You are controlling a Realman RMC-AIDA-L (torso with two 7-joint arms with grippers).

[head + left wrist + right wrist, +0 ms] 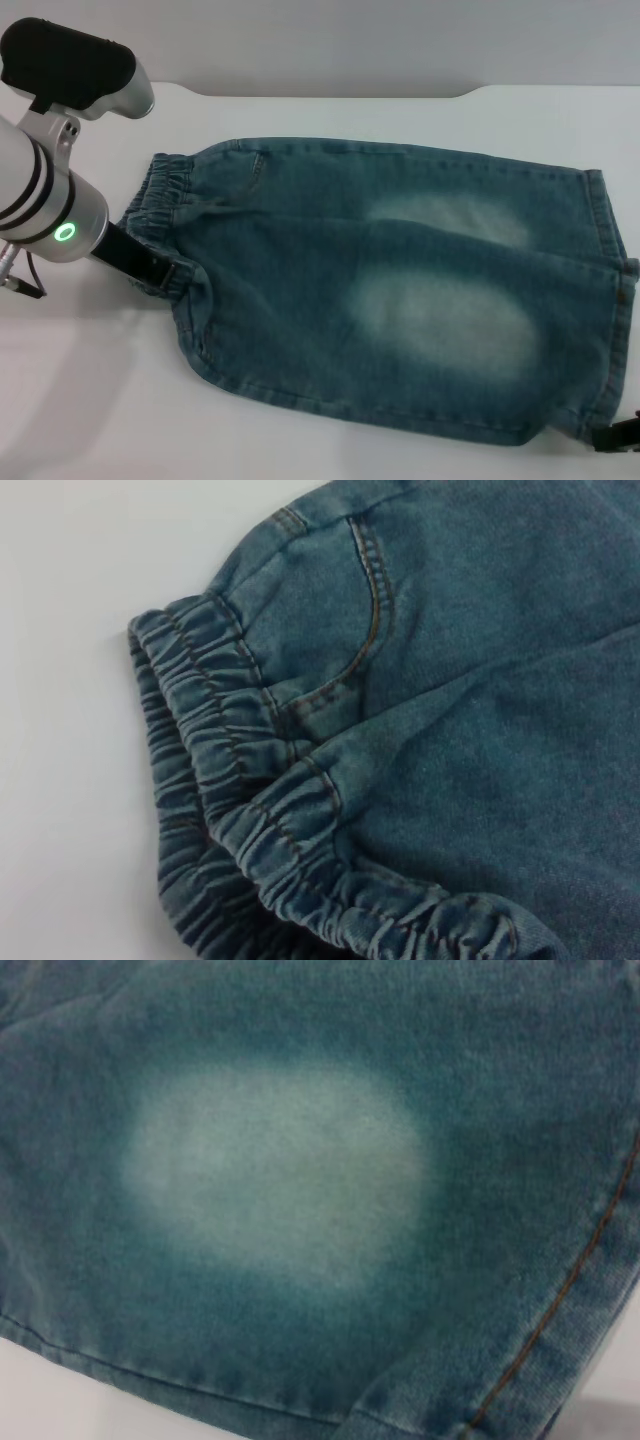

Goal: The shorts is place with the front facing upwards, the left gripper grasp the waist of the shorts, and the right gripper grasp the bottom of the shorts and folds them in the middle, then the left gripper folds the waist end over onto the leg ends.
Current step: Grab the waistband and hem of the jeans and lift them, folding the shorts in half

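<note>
The blue-green denim shorts [400, 290] lie flat on the white table [90, 400], with two pale faded patches facing up. The gathered elastic waist [160, 195] is at the left and the straight leg hems [605, 230] are at the right. My left gripper [155, 272] sits at the near corner of the waist, its black claw touching the band. The left wrist view shows the ruched waist [250, 780] and a pocket seam [375, 590] close up. Only a black sliver of my right gripper [618, 436] shows, by the near corner of the bottom hem. The right wrist view shows a faded patch [270, 1170] and the stitched hem [560, 1340].
The table's far edge [330, 92] runs along the back, with a grey wall behind it. Bare white tabletop lies in front of the shorts and to their left, under my left arm [40, 190].
</note>
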